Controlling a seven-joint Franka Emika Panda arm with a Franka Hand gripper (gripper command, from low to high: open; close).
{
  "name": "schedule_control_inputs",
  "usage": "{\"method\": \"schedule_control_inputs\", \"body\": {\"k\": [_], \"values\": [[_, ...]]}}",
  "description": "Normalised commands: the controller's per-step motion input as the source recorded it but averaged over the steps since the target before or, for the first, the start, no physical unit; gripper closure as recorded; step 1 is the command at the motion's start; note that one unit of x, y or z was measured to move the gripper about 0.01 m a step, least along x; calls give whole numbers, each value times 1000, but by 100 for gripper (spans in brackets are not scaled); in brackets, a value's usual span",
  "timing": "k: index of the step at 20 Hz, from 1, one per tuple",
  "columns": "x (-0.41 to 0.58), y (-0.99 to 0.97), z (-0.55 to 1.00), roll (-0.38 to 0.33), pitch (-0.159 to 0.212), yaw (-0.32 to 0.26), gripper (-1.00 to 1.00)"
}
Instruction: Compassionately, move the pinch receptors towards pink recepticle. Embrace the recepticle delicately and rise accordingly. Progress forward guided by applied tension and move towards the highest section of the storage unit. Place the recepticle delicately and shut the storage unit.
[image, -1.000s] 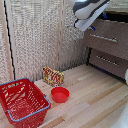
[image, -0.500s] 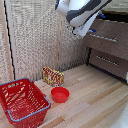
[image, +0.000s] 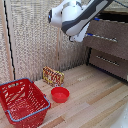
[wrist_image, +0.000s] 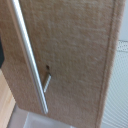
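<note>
Arm's end sits high at the storage unit (image: 107, 47), near its upper drawer front. The pinch receptors are spread apart. The pink recepticle is not visible anywhere. The wrist view shows a drawer front and its silver bar handle (wrist_image: 30, 57) at close range.

Risk: if the cup sits proud inside, pushing the drawer home could tip it; an off-centre push could jam the drawer.

Open room: bare floor before the unit; red bowl (image: 60, 94) and red basket (image: 22, 102) lie close together
</note>
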Motion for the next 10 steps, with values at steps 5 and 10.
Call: {"method": "schedule_control_inputs", "body": {"k": [5,10], "values": [[-300,-399,-42,-127,-71,147,-100],[-538,-513,42,-50,-106,93,-100]]}}
